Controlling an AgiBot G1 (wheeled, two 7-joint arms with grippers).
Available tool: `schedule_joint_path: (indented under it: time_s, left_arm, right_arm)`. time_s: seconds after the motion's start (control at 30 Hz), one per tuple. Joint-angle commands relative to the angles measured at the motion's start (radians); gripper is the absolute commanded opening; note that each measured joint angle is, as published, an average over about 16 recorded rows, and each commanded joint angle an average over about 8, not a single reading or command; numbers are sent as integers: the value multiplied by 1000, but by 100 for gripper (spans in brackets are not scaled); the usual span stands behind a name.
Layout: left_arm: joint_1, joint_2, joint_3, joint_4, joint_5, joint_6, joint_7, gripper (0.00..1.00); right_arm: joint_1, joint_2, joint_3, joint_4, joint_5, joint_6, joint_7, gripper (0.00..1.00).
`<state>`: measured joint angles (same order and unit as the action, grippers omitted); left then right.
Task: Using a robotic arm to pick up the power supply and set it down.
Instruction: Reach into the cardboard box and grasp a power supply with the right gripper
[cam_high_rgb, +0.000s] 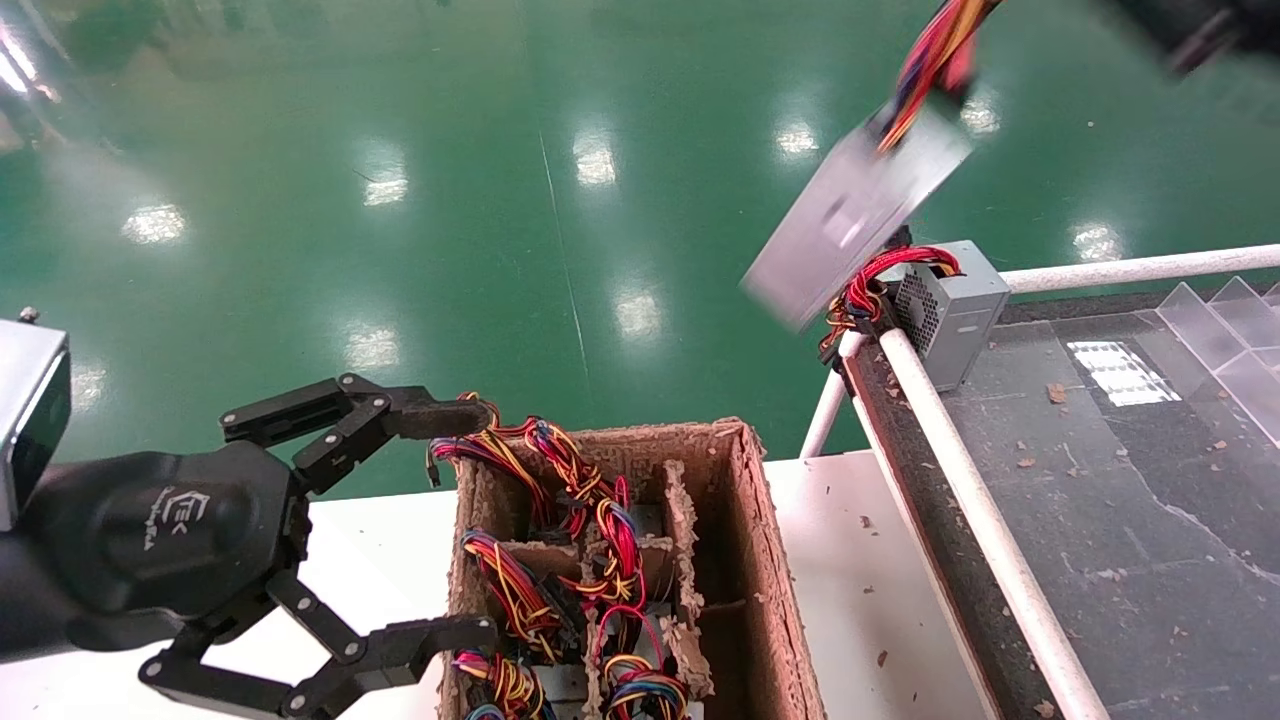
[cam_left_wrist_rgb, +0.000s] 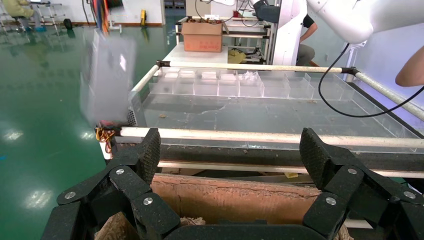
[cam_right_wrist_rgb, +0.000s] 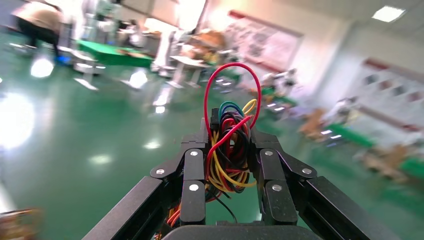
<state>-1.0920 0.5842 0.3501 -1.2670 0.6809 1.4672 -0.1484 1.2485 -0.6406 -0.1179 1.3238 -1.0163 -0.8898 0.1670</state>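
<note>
The power supply, a plain grey metal box, hangs tilted in the air above the green floor, just past the corner of the dark belt. Its red, yellow and orange wires run up out of the head view. In the right wrist view my right gripper is shut on that wire bundle. The left wrist view shows the box as a blurred grey shape. My left gripper stands open at the near left, beside the cardboard box, with nothing between its fingers.
A cardboard box with dividers holds several wired units on the white table. A second grey unit with a mesh face sits on the corner of the dark belt, which is edged by white rails. Clear plastic trays lie at the far right.
</note>
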Motion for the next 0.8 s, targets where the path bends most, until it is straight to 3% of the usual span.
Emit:
schedule_joint_path:
  time_s: [0.03,0.4,0.8]
  left_arm:
    - [0,0,0,0,0,0,0,100]
    - [0,0,0,0,0,0,0,100]
    - [0,0,0,0,0,0,0,100]
  right_arm:
    - [17,19,24,-3,-3,23,-14,0]
    - [78,88,-5,-132,-189,140,-51,0]
    - [19,109,-53,-285,-250,110,-75,0]
